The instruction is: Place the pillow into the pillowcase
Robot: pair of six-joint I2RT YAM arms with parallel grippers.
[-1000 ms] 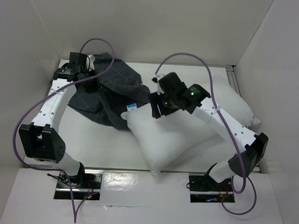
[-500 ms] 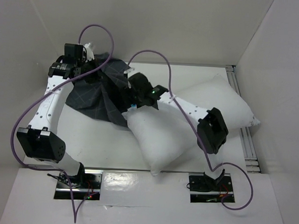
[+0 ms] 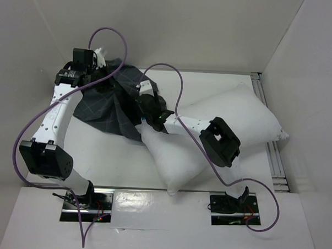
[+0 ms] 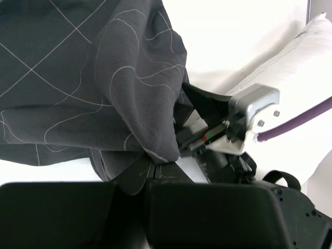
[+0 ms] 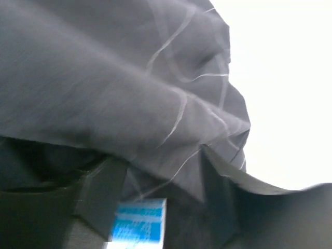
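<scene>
Firmly left tool [image 4: 150, 171] pinches the pillowcase [image 3: 109, 108], right tool [image 5: 158, 199] seemingly beneath it.

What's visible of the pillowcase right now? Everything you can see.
The pillowcase is dark charcoal fabric with a thin light grid. It lies bunched in folds, not flat, at the far left of the table. The left gripper is shut on a hemmed edge, and cloth drapes from it. The right gripper has its fingers spread around another fold, above a blue-and-white label. The right edge meets a corner of the pillow, which is outside it.
</scene>
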